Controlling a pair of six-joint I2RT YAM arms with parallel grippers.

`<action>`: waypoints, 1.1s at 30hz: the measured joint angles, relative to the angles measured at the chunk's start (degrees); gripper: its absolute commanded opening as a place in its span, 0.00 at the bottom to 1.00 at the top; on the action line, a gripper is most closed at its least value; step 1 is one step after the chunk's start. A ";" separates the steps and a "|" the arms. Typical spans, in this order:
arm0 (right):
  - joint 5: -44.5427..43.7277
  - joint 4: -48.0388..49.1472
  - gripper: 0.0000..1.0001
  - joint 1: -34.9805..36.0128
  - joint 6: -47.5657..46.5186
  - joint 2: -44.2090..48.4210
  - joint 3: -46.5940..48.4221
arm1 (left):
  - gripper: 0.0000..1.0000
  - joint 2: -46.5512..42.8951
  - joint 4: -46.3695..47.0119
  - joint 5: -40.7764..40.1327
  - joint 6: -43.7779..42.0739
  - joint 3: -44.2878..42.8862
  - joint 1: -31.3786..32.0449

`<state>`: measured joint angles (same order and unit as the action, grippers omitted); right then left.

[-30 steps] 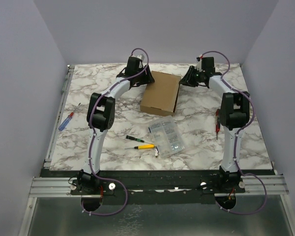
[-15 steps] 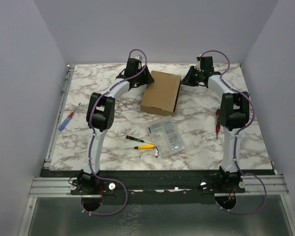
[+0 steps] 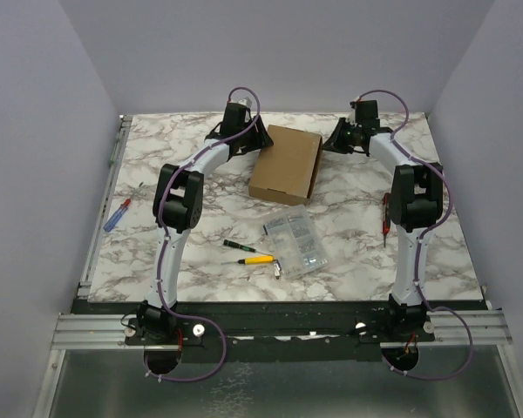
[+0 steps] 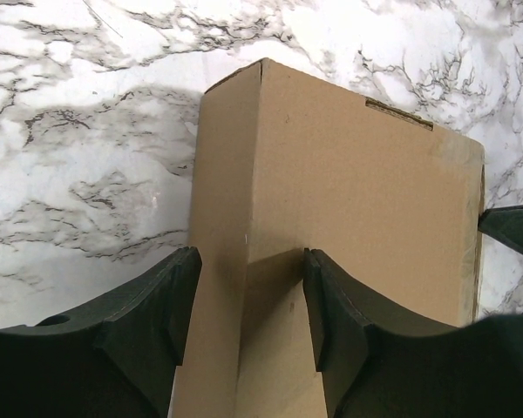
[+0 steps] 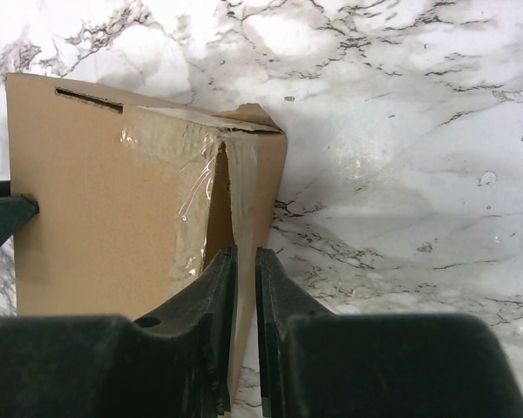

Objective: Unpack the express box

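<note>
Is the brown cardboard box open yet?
Shut: the flat brown cardboard box has its lid down flat; a clear tape strip partly peeled at one corner.

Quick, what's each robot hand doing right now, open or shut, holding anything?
Left gripper: open, straddling an edge of the express box.
Right gripper: shut on its tape strip.

The express box (image 5: 96, 192) is seen at the left, lying closed on the marble table (image 5: 401, 174). A narrow slot (image 5: 89, 100) is cut near its far left edge. Clear tape (image 5: 170, 139) is spread, wrinkled, over the far right corner of the lid, where the cardboard is slightly torn. From this corner a tape strip (image 5: 244, 192) is drawn towards the camera, and a dark gap is seen beside it. The strip is pinched by the right gripper (image 5: 246, 257), whose black fingers (image 5: 218, 296) are brought almost together.
</note>
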<state>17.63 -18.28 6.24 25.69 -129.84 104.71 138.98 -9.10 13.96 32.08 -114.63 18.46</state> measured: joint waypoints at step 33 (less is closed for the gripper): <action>6.38 5.01 0.63 -1.73 2.67 11.28 -21.11 | 0.71 -5.86 -6.99 1.66 -1.60 1.25 -1.55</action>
<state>24.01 -13.28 4.51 28.36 -118.56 83.59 133.12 -16.10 15.62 30.48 -113.38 16.91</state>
